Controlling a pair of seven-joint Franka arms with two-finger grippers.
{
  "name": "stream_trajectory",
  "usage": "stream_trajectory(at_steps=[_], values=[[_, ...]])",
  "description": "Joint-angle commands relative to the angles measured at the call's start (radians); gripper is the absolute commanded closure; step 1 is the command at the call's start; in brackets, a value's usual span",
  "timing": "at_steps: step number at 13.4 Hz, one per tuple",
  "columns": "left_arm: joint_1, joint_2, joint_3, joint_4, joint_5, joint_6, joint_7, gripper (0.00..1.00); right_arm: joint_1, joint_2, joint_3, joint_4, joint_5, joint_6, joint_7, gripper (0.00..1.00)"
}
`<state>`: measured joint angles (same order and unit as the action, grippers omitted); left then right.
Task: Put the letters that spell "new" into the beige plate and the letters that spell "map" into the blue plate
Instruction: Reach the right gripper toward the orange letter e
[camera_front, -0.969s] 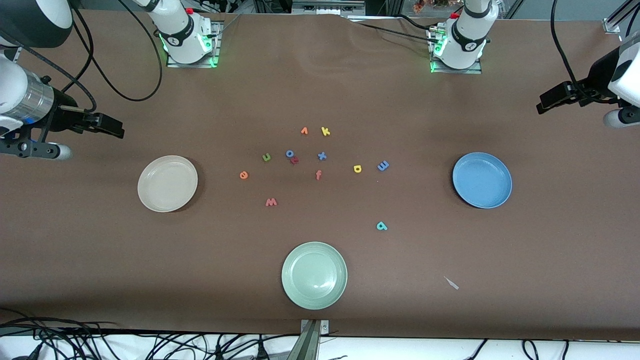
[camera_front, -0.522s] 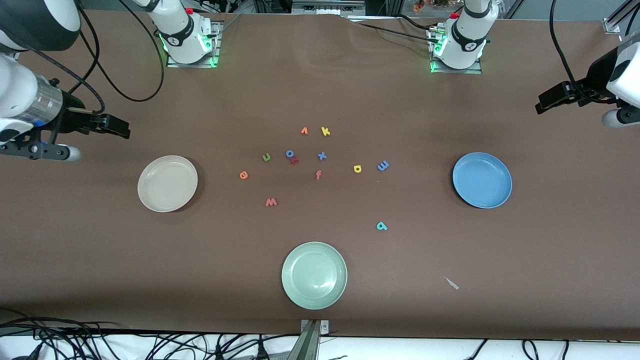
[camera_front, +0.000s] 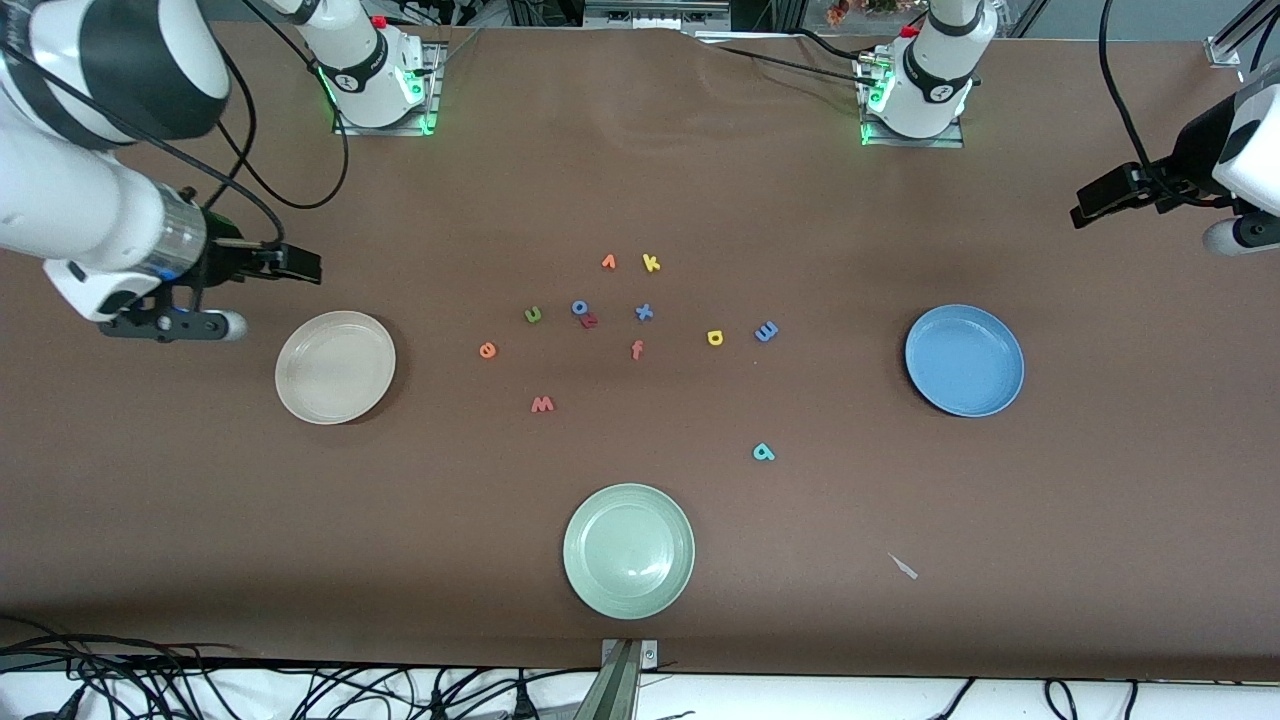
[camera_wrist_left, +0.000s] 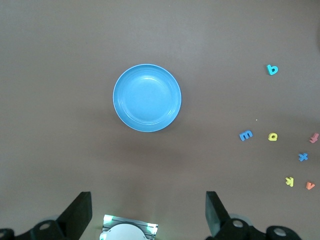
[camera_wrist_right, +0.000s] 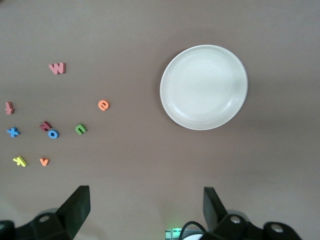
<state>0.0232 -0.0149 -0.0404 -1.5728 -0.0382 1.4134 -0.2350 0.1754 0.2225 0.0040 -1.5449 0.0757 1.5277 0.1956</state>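
The green n (camera_front: 533, 315), orange e (camera_front: 487, 350) and red w (camera_front: 541, 404) lie mid-table, as do the blue m (camera_front: 766, 331), yellow a (camera_front: 714, 337) and teal p (camera_front: 763, 452). The beige plate (camera_front: 335, 367) sits empty toward the right arm's end, and the blue plate (camera_front: 964, 360) sits empty toward the left arm's end. My right gripper (camera_front: 300, 265) hangs open and empty over bare table beside the beige plate (camera_wrist_right: 203, 87). My left gripper (camera_front: 1085, 212) waits open and empty over the table's end, past the blue plate (camera_wrist_left: 147, 98).
A pale green plate (camera_front: 628, 551) sits empty near the front edge. Other letters lie among the task's own: orange v (camera_front: 608, 262), yellow k (camera_front: 651, 263), blue o (camera_front: 579, 307), red r (camera_front: 589, 321), blue x (camera_front: 644, 312), red f (camera_front: 636, 349). A small pale scrap (camera_front: 904, 566) lies nearer the front.
My right arm has swung in from the table's end toward the beige plate. The left arm has hardly moved. No letter or plate has shifted.
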Motion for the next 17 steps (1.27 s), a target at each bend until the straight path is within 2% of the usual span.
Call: stream_trajectory(at_steps=[1, 4, 9, 15, 17], values=[[0.003, 0.004, -0.004, 0.013, -0.008, -0.002, -0.010, 0.00, 0.050, 0.067, -0.002, -0.010, 0.013, 0.058, 0.018, 0.00], [0.003, 0.004, -0.004, 0.013, -0.008, -0.002, -0.010, 0.00, 0.081, 0.078, -0.002, -0.098, 0.015, 0.204, 0.077, 0.00], [-0.005, 0.012, -0.004, 0.022, -0.008, -0.001, -0.007, 0.00, 0.150, 0.083, -0.001, -0.363, 0.015, 0.590, 0.143, 0.00], [-0.058, 0.050, -0.010, 0.023, -0.023, 0.029, -0.006, 0.00, 0.219, 0.182, -0.001, -0.391, 0.016, 0.739, 0.284, 0.00], [-0.063, 0.058, -0.042, -0.019, -0.040, 0.083, -0.006, 0.00, 0.225, 0.205, -0.001, -0.415, 0.015, 0.811, 0.309, 0.00]])
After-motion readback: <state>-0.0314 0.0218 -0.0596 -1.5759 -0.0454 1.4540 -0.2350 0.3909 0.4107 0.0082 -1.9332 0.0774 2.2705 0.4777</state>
